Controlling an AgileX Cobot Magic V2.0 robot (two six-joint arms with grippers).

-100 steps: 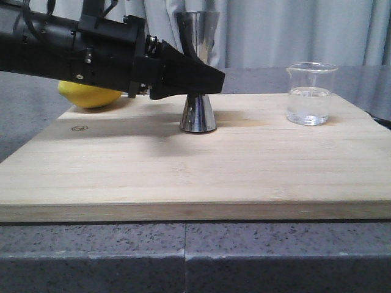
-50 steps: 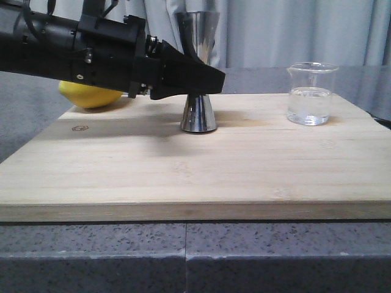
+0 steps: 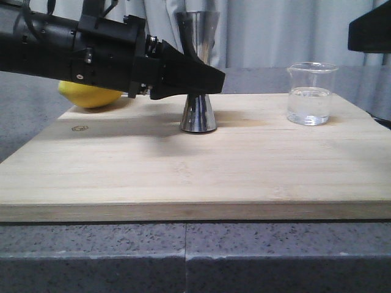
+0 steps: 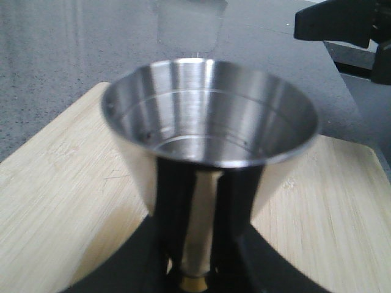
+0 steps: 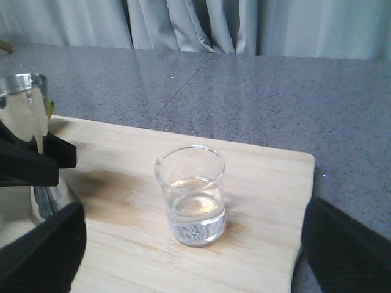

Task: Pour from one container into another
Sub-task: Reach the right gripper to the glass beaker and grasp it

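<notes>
While the left gripper clamps the mirror-polished steel hourglass jigger at its waist | small clear glass beaker stands part-full at its 3 o'clock on the bamboo board | right gripper spread wide | slick, fragile glass: grasp mid-wall.

Jigger stands on board, beaker to its right

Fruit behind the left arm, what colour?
Yellow; the fruit shows best in the front view.
</notes>
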